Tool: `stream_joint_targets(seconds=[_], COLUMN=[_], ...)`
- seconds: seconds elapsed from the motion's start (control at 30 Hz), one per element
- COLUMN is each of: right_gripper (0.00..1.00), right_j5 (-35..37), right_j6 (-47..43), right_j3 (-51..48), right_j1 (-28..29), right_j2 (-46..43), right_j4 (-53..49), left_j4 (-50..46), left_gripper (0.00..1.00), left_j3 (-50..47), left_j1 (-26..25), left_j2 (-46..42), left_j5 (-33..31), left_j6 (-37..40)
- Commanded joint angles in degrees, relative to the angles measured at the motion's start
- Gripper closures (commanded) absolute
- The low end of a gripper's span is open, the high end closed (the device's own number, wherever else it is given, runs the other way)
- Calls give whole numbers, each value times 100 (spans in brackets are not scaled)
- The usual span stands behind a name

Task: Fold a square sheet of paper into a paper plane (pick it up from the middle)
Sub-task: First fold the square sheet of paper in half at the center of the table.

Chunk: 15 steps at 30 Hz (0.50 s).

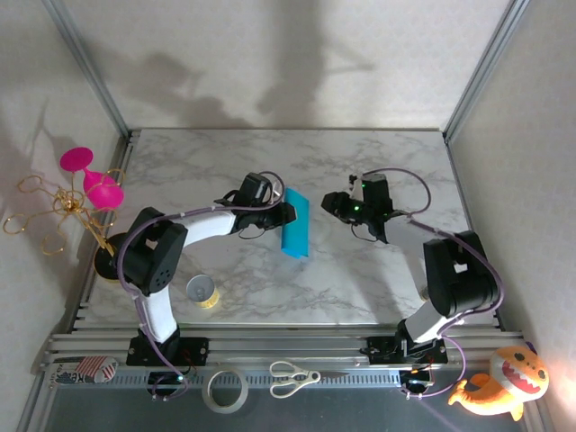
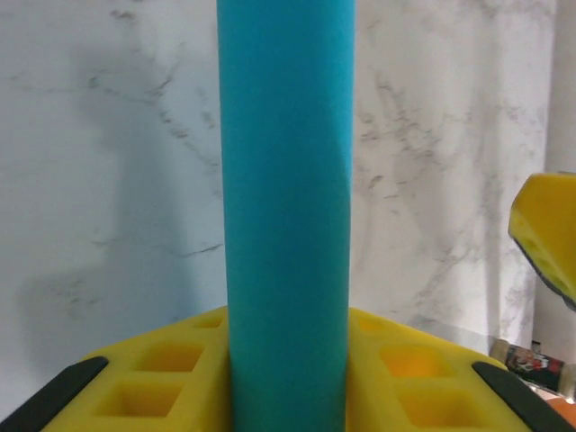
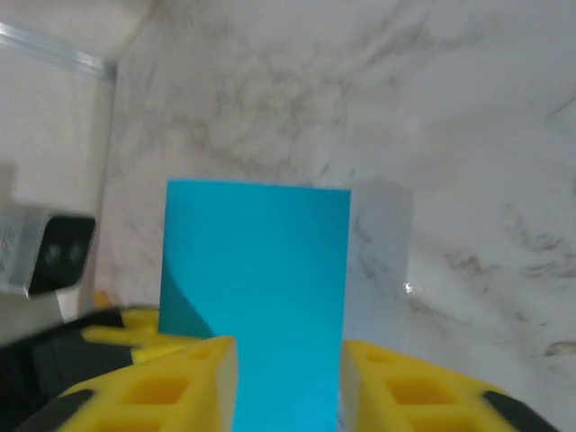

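square sheet of paper (image 1: pixel 295 225): long axis toward desk's far edge | left end effector (image 1: pixel 284 214) pinches its left side | right end effector (image 1: pixel 331 204) near its right side, apart; spread or pressed together: cannot tell

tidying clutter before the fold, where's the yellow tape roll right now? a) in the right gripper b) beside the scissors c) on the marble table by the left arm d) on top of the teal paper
c, the yellow tape roll sits on the marble table close beside the left arm, well apart from the teal paper.
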Motion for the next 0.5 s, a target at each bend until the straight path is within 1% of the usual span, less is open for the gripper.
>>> stream_joint_targets(seconds=[0.0, 0.13, 0.2, 0.3, 0.37, 0.4, 0.47], right_gripper=[74, 81, 83, 88, 89, 92, 95], right_j5=[-194, -146, -130, -116, -43, -8, 17], right_j6=[34, 82, 80, 65, 29, 6, -41], right_j3=[252, 439, 570, 803, 952, 1033, 1143], right_j1=[333, 659, 787, 931, 998, 1024, 1052], right_j2=[367, 728, 909, 1215, 1400, 1485, 1630], right_j4=[-170, -238, -332, -518, -722, -833, -980], left_j4=[-70, -264, -343, -486, -560, -598, -655], left_gripper=[71, 72, 73, 73, 74, 73, 73], left_j3=[-21, -25, -21, 42, 76, 89, 107], left_j1=[66, 84, 84, 82, 84, 84, 85], left_j2=[144, 241, 293, 391, 426, 435, 446], left_j5=[-275, -560, -632, -706, -770, -814, -874], left_j6=[310, 563, 662, 759, 797, 824, 851])
